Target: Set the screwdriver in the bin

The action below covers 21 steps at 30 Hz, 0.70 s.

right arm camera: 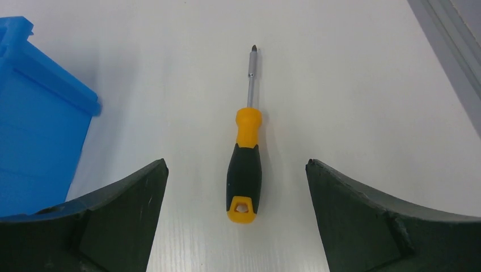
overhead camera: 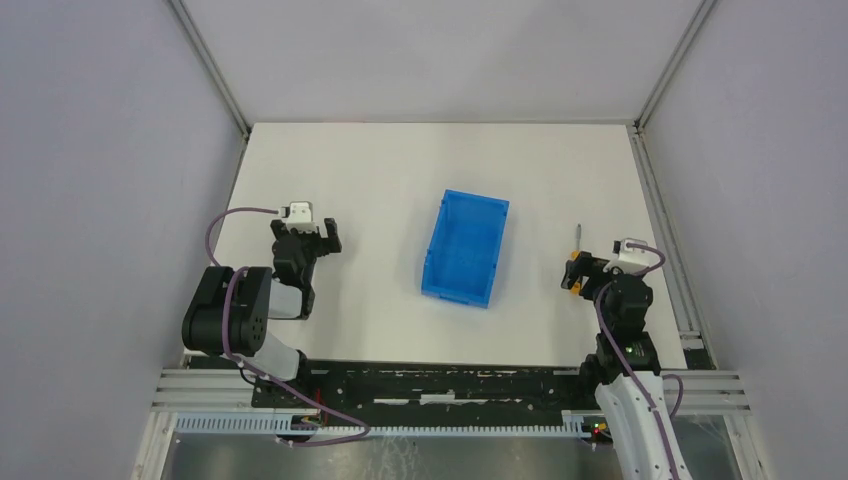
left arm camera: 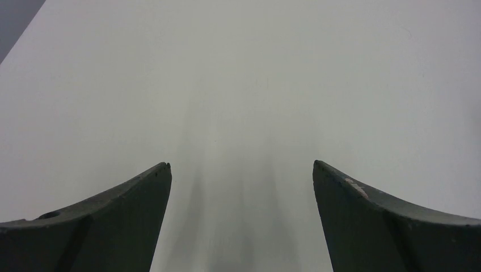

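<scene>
Screwdriver lies flat on the white table, out on the right-hand side, and the right gripper hangs right over its handle end. On the right wrist camera the two dark fingers are spread wide, one on each side of the handle. Neither one touches it, so nothing is gripped.

Working outward from the camera, first comes the orange butt of the handle with its little hole. Next is the black grip, then the orange collar, then the thin grey shaft running straight away to a cross-point tip. It sits almost dead centre in the gap between the fingers.

Off to the left of that view, the blue bin shows one ribbed corner, apart from the screwdriver and not touching it.

Over on the other side, the left gripper has its fingers wide apart too, with bare tabletop between them and nothing in its grasp.

From overhead, the bin stands about mid-table between the two arms, open side up and turned slightly. The left gripper is well off to its left. The screwdriver's shaft pokes out beyond the right gripper toward the far edge, to the right of the bin and outside it.
</scene>
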Motion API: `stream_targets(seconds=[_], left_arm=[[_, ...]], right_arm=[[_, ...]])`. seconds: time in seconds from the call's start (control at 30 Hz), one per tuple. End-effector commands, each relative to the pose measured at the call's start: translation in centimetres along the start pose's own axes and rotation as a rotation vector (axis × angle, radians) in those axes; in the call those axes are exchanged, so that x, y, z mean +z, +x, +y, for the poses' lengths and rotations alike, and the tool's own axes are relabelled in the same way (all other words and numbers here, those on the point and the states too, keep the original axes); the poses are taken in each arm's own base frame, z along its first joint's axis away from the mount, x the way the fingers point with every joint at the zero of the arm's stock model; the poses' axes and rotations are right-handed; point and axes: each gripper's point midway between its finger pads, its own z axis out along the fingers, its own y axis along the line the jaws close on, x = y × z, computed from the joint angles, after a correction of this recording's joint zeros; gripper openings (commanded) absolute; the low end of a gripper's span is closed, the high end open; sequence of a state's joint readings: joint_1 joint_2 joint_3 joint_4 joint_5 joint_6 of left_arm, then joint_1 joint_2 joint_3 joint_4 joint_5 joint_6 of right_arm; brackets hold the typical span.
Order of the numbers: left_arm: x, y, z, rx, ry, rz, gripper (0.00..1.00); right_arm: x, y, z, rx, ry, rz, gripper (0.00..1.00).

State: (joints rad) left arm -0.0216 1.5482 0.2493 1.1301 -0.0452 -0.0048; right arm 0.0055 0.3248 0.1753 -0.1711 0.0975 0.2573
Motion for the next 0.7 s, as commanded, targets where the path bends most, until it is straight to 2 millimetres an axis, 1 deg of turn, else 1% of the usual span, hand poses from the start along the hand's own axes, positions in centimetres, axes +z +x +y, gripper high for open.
stream_targets(seconds=[0.0, 0.2, 0.37, 0.43, 0.5, 0.53, 0.6, 0.63, 0.67], left_arm=[[0.1, -1.3, 0.0, -0.024, 0.003, -0.044, 1.00], [0.1, -1.3, 0.0, -0.024, 0.002, -0.043, 1.00], [0.1, -1.4, 0.0, -0.024, 0.003, -0.045, 1.00], [0.1, -1.4, 0.0, -0.024, 0.003, -0.045, 1.00], [0.1, -1.4, 0.0, -0.024, 0.003, -0.045, 1.00], [0.1, -1.3, 0.0, -0.024, 0.003, -0.045, 1.00], [0.1, -1.4, 0.0, -0.024, 0.003, -0.046, 1.00], [0.1, -1.3, 0.0, -0.023, 0.003, -0.044, 1.00], [0.1, -1.3, 0.0, -0.024, 0.003, -0.044, 1.00]], right_arm=[[-0.1, -3.6, -0.4, 0.022, 0.041, -0.109, 0.98], [-0.6, -5.5, 0.0, -0.050, 0.026, -0.120, 0.98], [-0.9, -6.7, 0.3, -0.053, 0.011, -0.166, 0.98], [-1.2, -7.8, 0.7, -0.055, -0.005, -0.197, 0.98], [-1.5, -9.2, 0.4, -0.045, 0.021, -0.228, 0.98], [-1.7, -10.3, 0.1, -0.047, 0.045, -0.243, 0.98], [-1.3, -12.1, -0.7, -0.074, 0.119, -0.193, 0.98], [-0.8, -12.9, -1.2, -0.097, 0.166, -0.121, 0.98], [0.0, -13.1, -1.5, -0.126, 0.203, -0.033, 0.98]])
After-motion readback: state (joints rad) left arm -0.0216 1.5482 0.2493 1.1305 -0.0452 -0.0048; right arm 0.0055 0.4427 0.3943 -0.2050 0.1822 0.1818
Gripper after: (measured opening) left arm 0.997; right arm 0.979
